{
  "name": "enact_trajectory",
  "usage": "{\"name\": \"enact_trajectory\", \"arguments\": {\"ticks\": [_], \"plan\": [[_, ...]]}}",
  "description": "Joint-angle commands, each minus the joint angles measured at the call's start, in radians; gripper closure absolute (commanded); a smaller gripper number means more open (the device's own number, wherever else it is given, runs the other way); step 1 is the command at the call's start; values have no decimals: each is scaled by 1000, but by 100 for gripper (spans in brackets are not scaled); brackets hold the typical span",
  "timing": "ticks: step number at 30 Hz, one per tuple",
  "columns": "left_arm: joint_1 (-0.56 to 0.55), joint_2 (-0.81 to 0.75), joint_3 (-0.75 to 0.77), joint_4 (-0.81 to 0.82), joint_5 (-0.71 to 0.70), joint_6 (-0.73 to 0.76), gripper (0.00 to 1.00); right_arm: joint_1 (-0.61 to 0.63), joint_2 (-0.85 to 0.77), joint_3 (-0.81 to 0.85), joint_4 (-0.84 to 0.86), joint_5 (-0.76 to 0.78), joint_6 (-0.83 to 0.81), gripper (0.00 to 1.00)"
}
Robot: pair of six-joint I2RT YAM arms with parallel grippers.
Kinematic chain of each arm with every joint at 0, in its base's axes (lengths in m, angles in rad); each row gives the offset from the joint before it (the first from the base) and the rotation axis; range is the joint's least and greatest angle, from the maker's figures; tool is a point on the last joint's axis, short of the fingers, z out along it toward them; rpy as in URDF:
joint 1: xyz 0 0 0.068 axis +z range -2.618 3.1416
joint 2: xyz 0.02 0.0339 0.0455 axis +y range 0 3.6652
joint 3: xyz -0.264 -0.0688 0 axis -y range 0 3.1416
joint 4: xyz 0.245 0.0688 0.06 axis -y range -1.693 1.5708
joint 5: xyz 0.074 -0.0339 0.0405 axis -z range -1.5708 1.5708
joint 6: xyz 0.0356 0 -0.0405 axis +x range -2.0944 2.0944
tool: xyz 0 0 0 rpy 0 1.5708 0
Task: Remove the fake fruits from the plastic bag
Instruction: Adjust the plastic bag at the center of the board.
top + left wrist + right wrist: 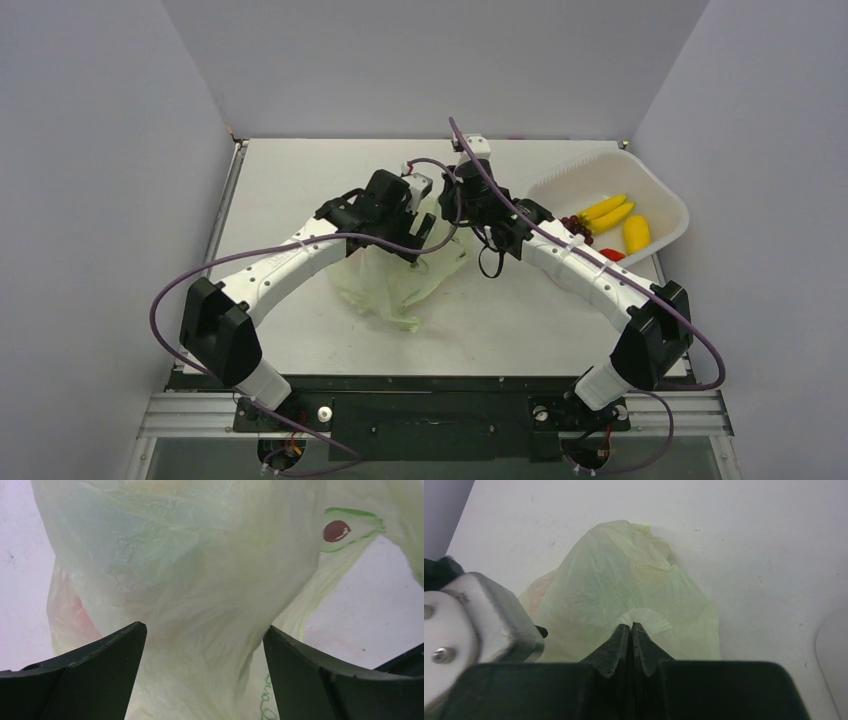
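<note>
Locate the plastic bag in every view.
Top external: plastic bag in the middle of the white table.
Left wrist: fills the frame, inside the open left gripper.
Right wrist: centre, a fold pinched by the shut right gripper.
Shared landmark: the white table.

the plastic bag (624, 580) is thin, translucent pale green film, crinkled and softly shiny, with a glossy dark red spot print (336, 530) on it. the desk (300, 180) is a smooth matt white board, faintly scuffed. the fingers (90, 680) of the left hand (205, 627) are matt black plastic with a fine grainy face; those of the right hand (631, 627) look the same, rougher toward the tips. at the desk's far right corner the basket (660, 190) is smooth white plastic, holding glossy yellow plastic bananas (610, 212).
</note>
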Motion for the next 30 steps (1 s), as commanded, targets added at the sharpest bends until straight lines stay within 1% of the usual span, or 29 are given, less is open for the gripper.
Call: {"name": "enact_trajectory", "arguments": {"ticks": [1, 2, 3, 4, 6, 7, 8, 10, 12, 13, 14, 15, 16, 17, 18, 20, 24, 26, 27, 28, 29, 30], "plan": [[-8, 13, -36, 132, -35, 104, 13, -7, -54, 12, 43, -23, 30, 100], [-11, 7, -76, 171, -31, 109, 12, -10, -54, 11, 44, -27, 34, 100], [-18, -11, -99, 194, -36, 118, 7, -10, -54, 10, 44, -28, 37, 100], [-22, -29, -142, 241, -50, 120, 5, -11, -53, 8, 44, -31, 42, 100], [-38, -43, -189, 293, -88, 129, 3, -11, -53, 5, 44, -37, 50, 100], [-57, -42, -195, 300, -114, 146, 3, -12, -53, 2, 44, -38, 53, 100], [-68, -35, -195, 303, -176, 156, 5, -13, -54, 0, 48, -38, 59, 100], [-96, -27, -195, 303, -241, 170, 11, -13, -56, -10, 54, -40, 70, 100], [-106, -26, -196, 301, -257, 175, 23, -14, -57, -15, 58, -43, 81, 100], [-107, -26, -197, 305, -260, 174, 43, -15, -55, -17, 58, -44, 86, 100], [-108, -29, -199, 308, -267, 173, 67, -16, -56, -17, 56, -41, 88, 100], [-108, -31, -200, 311, -270, 173, 77, -17, -57, -17, 47, -34, 91, 100], [-107, -34, -202, 313, -273, 173, 93, -19, -59, -18, 41, -27, 93, 100], [-107, -36, -204, 316, -277, 172, 98, -21, -61, -20, 28, -9, 96, 99], [-105, -39, -205, 317, -278, 172, 100, -23, -66, -20, 21, 2, 97, 97], [-99, -44, -204, 318, -269, 169, 100, -34, -75, -24, -4, 31, 105, 94], [-79, -55, -202, 319, -219, 153, 100, -78, -115, -74, -21, 35, 124, 81], [-66, -61, -200, 320, -189, 144, 100, -105, -141, -102, -21, 17, 129, 70], [-61, -63, -198, 319, -168, 143, 100, -121, -152, -113, -23, 7, 129, 60], [-52, -62, -193, 315, -158, 142, 100, -128, -174, -132, -24, 2, 129, 55], [-48, -61, -189, 314, -140, 142, 100, -137, -185, -143, -25, 0, 127, 46], [-40, -60, -184, 309, -120, 127, 100, -140, -211, -164, -25, -1, 122, 43]]}}
